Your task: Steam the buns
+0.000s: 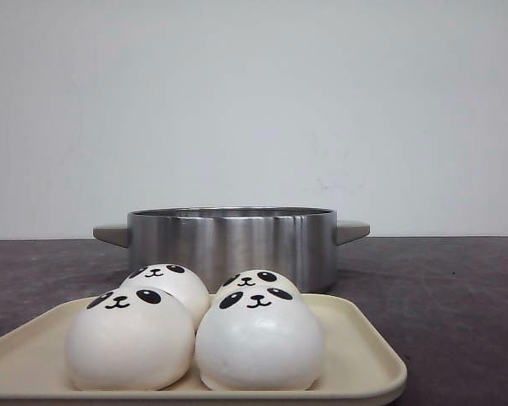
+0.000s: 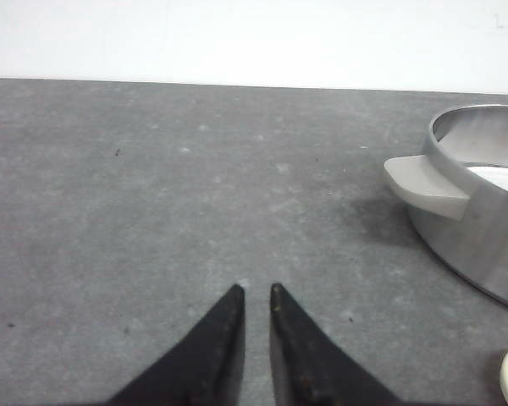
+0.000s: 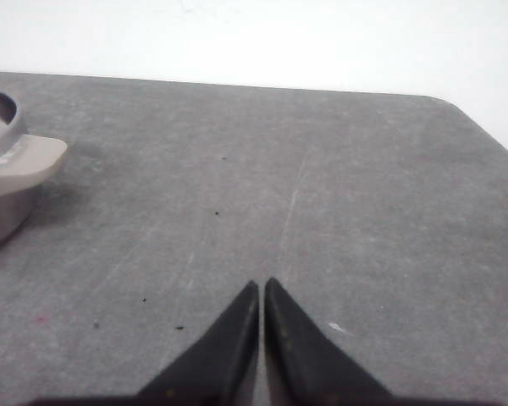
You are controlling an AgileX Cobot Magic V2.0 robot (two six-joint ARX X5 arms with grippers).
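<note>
While four white panda buns (image 1: 195, 326) sit close together on a cream tray (image 1: 366, 359) at the near edge of the front view, both arms stay out of that view. Two buns sit in front and two sit behind, and they touch each other. Each one has black eye patches, a little nose and a smile. Just behind the tray stands a shiny steel pot (image 1: 231, 244) with a pale handle on each side. All of it rests on a dark grey surface (image 1: 440, 296). The left end effector (image 2: 256, 290) is nearly closed and holds nothing, near the pot's handle. The right end effector (image 3: 261, 283) is pinched together, empty too, over bare surface.
</note>
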